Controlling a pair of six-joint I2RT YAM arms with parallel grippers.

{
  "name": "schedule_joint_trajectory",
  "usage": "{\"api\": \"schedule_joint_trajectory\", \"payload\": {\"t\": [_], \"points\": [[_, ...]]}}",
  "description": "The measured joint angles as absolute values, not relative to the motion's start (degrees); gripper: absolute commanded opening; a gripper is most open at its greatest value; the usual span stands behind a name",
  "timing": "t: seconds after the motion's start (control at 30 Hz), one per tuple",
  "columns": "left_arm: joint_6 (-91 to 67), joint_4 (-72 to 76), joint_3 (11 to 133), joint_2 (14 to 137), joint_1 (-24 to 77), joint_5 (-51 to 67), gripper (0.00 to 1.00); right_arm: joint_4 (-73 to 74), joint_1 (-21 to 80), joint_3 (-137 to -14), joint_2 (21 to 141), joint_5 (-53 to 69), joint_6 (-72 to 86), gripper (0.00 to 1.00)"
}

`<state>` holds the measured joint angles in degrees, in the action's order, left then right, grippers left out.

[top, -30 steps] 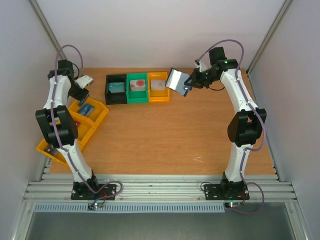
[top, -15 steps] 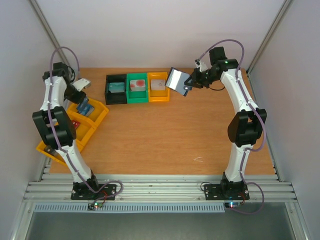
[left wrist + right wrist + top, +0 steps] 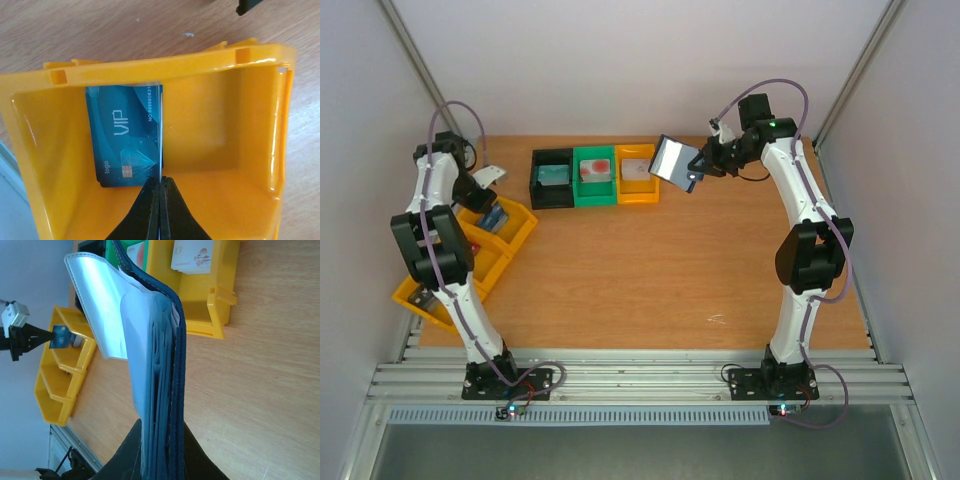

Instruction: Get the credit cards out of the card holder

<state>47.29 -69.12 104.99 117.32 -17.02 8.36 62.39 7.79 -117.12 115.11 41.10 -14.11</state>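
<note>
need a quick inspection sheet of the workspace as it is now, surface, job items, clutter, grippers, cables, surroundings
surface: wooden table, middle bare, one small pale speck near the front
job's things: card holder held off the table, pocket pages fanned; held card edge-on over a yellow bin; blue VIP card flat inside it
clutter: black bin, green bin, orange bin in a far row, a card-like item in each
grippers: left gripper shut on the held card; right gripper shut on the card holder
cables: purplish cables loop along both arms, above the table
surroundings: pale walls, metal rail at the front
</note>
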Motion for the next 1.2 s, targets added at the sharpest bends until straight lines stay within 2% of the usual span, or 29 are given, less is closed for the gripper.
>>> {"api": "schedule_joint_trajectory", "payload": {"t": [1.2], "points": [[49.8, -67.1, 106.2, 121.1, -17.0, 5.4, 0.00, 62.7, 8.1, -117.1, 115.1, 41.5, -14.6, 0.01]]}}
